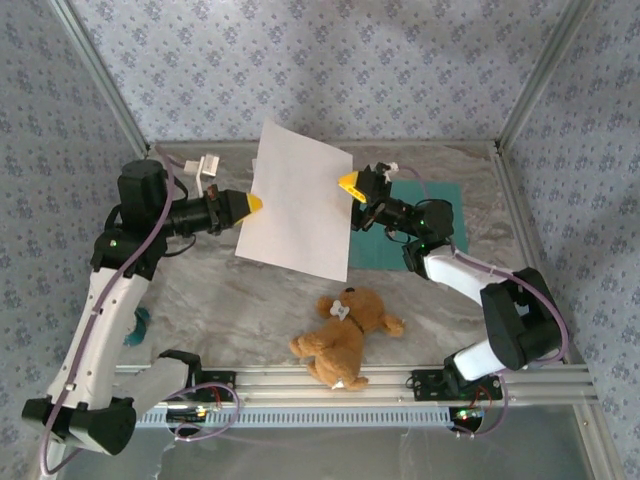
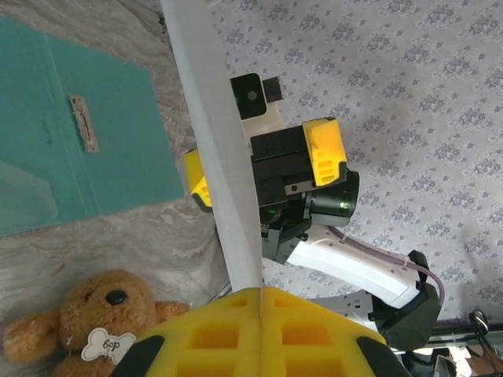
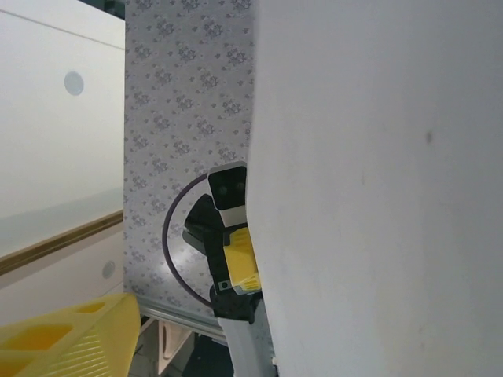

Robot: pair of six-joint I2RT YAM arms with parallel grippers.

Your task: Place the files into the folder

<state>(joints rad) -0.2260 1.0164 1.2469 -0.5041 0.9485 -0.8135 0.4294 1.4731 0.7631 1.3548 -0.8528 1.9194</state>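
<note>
From above, the left gripper (image 1: 255,203) is pinching the thin white paper sheet (image 1: 298,200) aloft over the marbled table's (image 1: 230,290) far edge, near the teal card folder (image 1: 452,215). From the left wrist, the right gripper (image 2: 259,166) is straddling the opposite edge, jaws spread. Light and floppy, the sheet is likely needing both edges gripped.

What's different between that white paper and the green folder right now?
Colour: the white paper is plain white, while the folder is teal with a small metal clip on its inside.
Pose: the white paper is up in the air above the table, pinched at one edge by the left gripper. The folder lies open and flat on the table.
Shared: both are thin, flat rectangles.
</note>
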